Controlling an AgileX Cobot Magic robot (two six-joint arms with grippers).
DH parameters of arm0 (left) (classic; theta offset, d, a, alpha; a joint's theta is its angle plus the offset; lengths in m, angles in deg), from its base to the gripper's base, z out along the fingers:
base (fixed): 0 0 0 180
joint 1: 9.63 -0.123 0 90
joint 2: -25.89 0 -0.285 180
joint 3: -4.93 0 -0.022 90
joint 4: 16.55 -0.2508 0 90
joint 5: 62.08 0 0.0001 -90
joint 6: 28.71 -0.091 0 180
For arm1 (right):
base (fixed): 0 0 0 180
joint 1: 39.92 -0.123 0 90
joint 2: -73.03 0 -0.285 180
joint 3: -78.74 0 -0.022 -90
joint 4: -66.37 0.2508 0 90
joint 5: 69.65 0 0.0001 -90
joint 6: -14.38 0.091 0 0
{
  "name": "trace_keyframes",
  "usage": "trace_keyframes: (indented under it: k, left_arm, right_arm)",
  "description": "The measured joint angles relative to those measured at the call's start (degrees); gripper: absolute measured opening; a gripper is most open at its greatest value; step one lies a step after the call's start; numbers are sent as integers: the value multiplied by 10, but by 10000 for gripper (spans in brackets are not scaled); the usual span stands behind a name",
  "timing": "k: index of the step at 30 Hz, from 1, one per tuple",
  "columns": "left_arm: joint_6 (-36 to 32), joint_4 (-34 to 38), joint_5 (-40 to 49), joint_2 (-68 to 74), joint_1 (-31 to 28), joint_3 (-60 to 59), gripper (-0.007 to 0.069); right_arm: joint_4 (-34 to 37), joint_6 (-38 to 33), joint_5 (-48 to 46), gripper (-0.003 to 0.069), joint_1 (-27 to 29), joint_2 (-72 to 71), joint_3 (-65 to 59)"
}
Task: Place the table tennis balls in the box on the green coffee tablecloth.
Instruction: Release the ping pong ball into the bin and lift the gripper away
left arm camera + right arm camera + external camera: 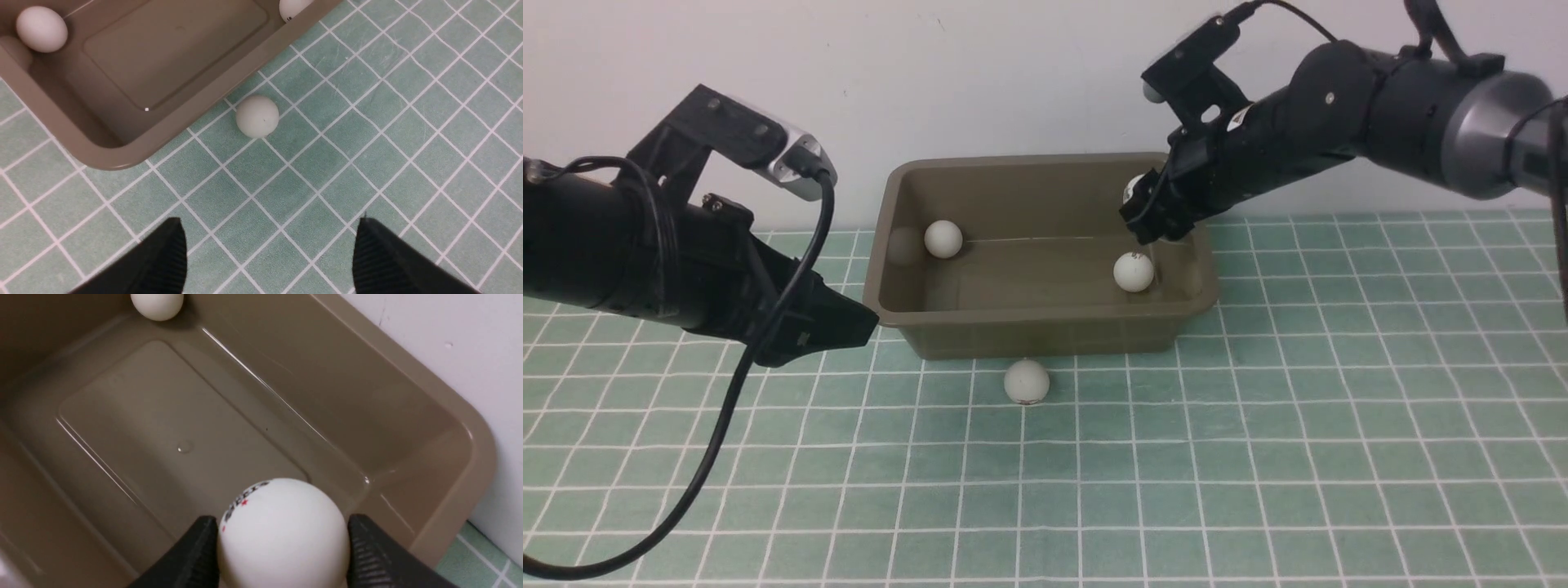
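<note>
Hidden in the front view: the held ball [1132,189] shows only as a white sliver behind the right gripper [1147,222], whose jaws cannot be told apart there.
Right wrist view: the right gripper [282,522] is clamped on the held ball [282,535], one finger at each side, over the right end of the box [449,428]. The ball's dark lettering and red marks are too small to read, and its underside is cut off by the frame.
Left gripper [866,322]: a single dark wedge in the front view. The left wrist view shows the left gripper [269,220] with its fingers [163,261] spread wide apart over the cloth, nothing between them.
Loose ball [1027,381]: on the green coffee tablecloth [1258,408], outside the box [1045,335], just beside its near wall. The left wrist view [257,116] adds a tiny dark speck.
Balls in the box: the left inner ball [943,239] lies near the far left corner. The right inner ball [1134,272] lies below the right gripper and is cropped in the left wrist view [292,8].
Edges: the box's far rim stands close to the white wall [1013,73].
Open room: uncovered cloth runs from the loose ball to the near and right frame edges.
</note>
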Motion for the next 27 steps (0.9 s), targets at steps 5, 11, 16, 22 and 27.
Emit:
trace_keyframes:
  k: [5, 11, 16, 22, 27]
  left_arm:
    - [-1, 0, 0, 0, 0, 0, 489]
    - [-1, 0, 0, 0, 0, 0, 489]
    - [-1, 0, 0, 0, 0, 0, 489]
    - [-1, 0, -1, 0, 0, 0, 489]
    - [-1, 0, -1, 0, 0, 0, 489]
  right_arm:
    - [13, -15, 0, 360, 0, 1, 0]
    - [14, -15, 0, 389, 0, 1, 0]
    - [25, -15, 2, 393, 0, 1, 0]
    - [50, -15, -12, 400, 0, 1, 0]
    - [50, -24, -33, 435, 0, 1, 0]
